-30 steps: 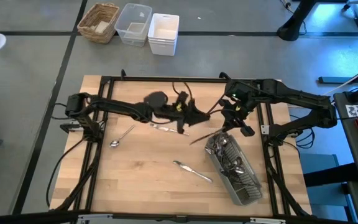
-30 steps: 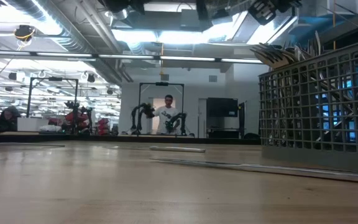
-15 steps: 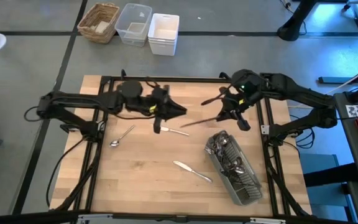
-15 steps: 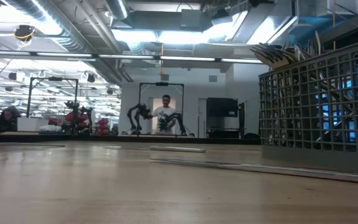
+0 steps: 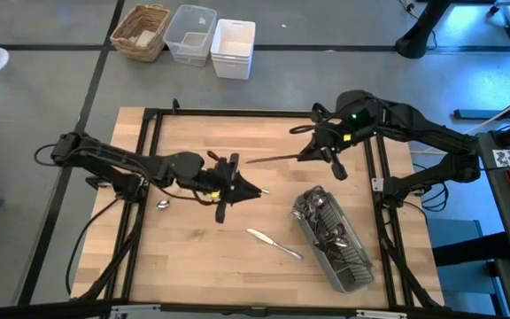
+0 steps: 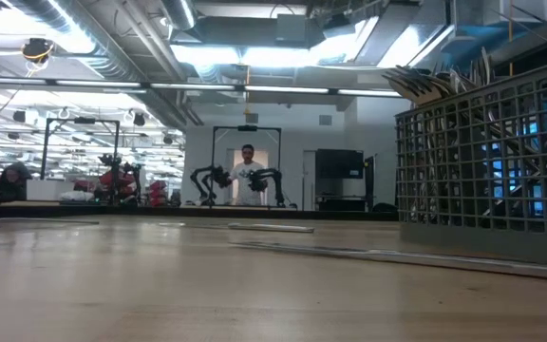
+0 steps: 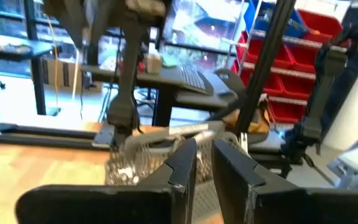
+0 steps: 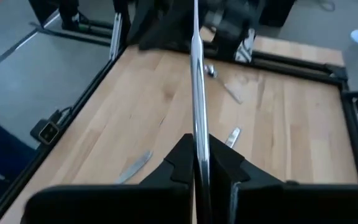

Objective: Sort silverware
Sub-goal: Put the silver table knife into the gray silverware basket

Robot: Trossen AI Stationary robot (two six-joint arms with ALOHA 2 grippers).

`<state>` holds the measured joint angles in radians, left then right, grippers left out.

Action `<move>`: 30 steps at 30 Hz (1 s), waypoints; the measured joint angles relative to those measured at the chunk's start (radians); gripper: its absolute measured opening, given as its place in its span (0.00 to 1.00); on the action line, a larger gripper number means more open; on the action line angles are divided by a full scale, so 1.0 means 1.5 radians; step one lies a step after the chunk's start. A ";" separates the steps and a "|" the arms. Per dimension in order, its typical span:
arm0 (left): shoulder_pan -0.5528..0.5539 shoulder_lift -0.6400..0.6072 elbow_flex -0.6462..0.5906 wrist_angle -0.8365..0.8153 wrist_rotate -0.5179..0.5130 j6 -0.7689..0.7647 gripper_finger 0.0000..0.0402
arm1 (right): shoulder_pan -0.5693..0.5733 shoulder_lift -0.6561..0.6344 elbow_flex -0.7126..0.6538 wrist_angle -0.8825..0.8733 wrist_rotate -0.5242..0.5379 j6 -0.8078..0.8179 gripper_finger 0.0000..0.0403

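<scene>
The right gripper (image 5: 311, 152) is hovering over the table's two o'clock area, clenched on a slim shiny metal table knife (image 5: 273, 159) whose free end is pointing toward nine o'clock; in the right wrist view that knife (image 8: 196, 74) is running straight out between the two dark fingers (image 8: 179, 163). The left gripper (image 5: 253, 190) is hovering high near the centre of the pale wooden table (image 5: 202, 257), its two fingers (image 7: 182, 167) standing almost together with only a thin gap between them and nothing showing in it.

A grey slatted rectangular caddy (image 5: 333, 237), packed with forks, spoons and knives (image 5: 319, 215), is lying at four o'clock, just beside the right-hand black frame rail (image 5: 384, 230). In the low view the caddy (image 6: 487, 157) is filling the right side, with handles (image 6: 425, 81) sticking out above its rim. A loose silver knife (image 5: 274, 243) is lying at six o'clock, well apart from both grippers and near the caddy. A small spoon (image 5: 162, 205) is peeking out at nine o'clock, partly hidden by the left arm (image 5: 113, 161).

The left arm is stretching across the table's middle from the nine o'clock edge, blocking that band. The twelve o'clock strip between the grippers is showing bare wood, as is the seven o'clock corner. Beyond the twelve o'clock edge, on the floor, a woven wicker basket (image 5: 141, 31), a clear plastic tub (image 5: 190, 34) and a white square bin (image 5: 233, 47) are standing in a row. A person (image 6: 247, 176) is standing far back in the room.
</scene>
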<state>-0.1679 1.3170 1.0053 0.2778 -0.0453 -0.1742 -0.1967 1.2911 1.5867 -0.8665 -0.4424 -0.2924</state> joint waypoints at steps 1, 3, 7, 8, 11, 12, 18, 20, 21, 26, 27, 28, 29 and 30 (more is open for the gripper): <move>-0.002 0.005 0.000 0.001 -0.002 -0.001 0.11 | 0.000 0.000 0.000 0.007 0.003 0.000 0.06; -0.002 0.015 0.000 0.025 -0.016 -0.004 0.11 | 0.000 0.000 0.000 0.019 0.005 0.000 0.05; 0.004 0.034 0.000 0.059 -0.045 -0.004 0.11 | 0.000 0.000 0.000 0.035 0.005 0.000 0.05; 0.006 0.038 0.000 0.062 -0.058 -0.007 0.12 | 0.000 0.000 0.000 0.037 0.005 0.000 0.06; 0.015 0.045 0.000 0.079 -0.096 -0.022 0.18 | 0.000 0.000 0.000 0.037 0.005 0.004 0.06; 0.018 0.046 0.000 0.088 -0.110 -0.022 0.21 | 0.000 0.000 0.000 0.038 0.005 0.009 0.06; 0.042 0.061 0.000 0.186 -0.140 0.035 0.40 | 0.000 0.000 0.000 0.039 0.011 0.021 0.06; 0.050 0.067 0.001 0.220 -0.140 0.051 0.43 | 0.000 0.000 0.000 0.039 0.011 0.021 0.06; 0.053 0.070 0.001 0.232 -0.140 0.051 0.44 | 0.000 0.000 0.000 0.039 0.011 0.021 0.06; 0.060 0.085 0.001 0.290 -0.138 0.052 0.46 | 0.000 0.000 0.000 0.039 0.011 0.023 0.06; 0.060 0.086 0.001 0.297 -0.137 0.052 0.46 | 0.000 0.000 0.000 0.040 0.011 0.023 0.06; 0.060 0.086 0.001 0.303 -0.136 0.052 0.46 | 0.000 0.000 0.000 0.041 0.011 0.023 0.06; 0.060 0.087 0.001 0.310 -0.136 0.052 0.45 | 0.000 0.000 0.000 0.042 0.011 0.023 0.06; 0.059 0.088 0.001 0.318 -0.135 0.052 0.45 | 0.000 0.000 0.000 0.043 0.011 0.023 0.06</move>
<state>-0.0788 1.4494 1.0065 0.7552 -0.2479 -0.0967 -0.1963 1.2911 1.5867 -0.8024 -0.4263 -0.2584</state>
